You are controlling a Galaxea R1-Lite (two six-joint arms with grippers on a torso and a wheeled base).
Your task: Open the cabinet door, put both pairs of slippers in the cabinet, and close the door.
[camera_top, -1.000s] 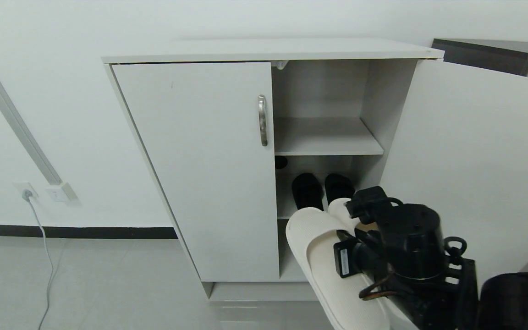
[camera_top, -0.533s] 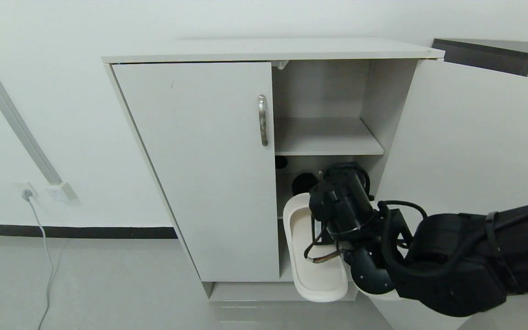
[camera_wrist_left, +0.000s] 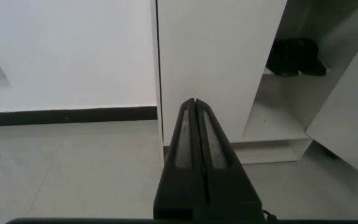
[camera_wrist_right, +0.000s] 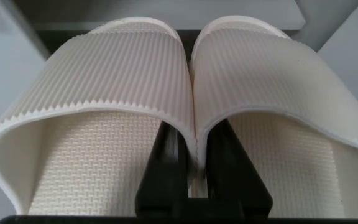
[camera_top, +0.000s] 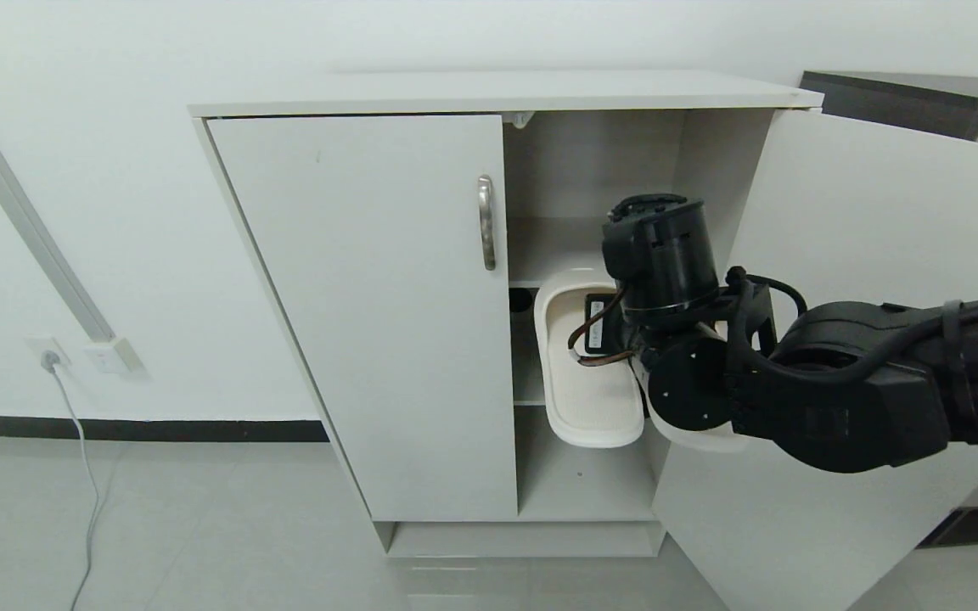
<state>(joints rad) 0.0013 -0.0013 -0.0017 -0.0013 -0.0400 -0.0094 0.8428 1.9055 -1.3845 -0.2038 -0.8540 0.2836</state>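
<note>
Grey-white cabinet (camera_top: 497, 89): right door (camera_top: 862, 297) swung wide, left door (camera_top: 370, 314) shut. White slippers (camera_top: 591, 399) side by side in cabinet opening, toes near upper shelf (camera_top: 557, 246), heels sticking out front. Right hand (camera_wrist_right: 196, 158) clamped on both inner strap edges. Black slippers (camera_wrist_left: 296, 57), dim, seemingly on shelf inside cabinet. Left hand (camera_wrist_left: 194, 134) closed, empty, low before cabinet.

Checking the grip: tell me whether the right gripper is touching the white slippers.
Touching. Right wrist view: right gripper pinches the white slippers' adjoining straps.

Black arm (camera_top: 845, 399) with round joints, seemingly brown cable (camera_top: 595, 361).
</note>
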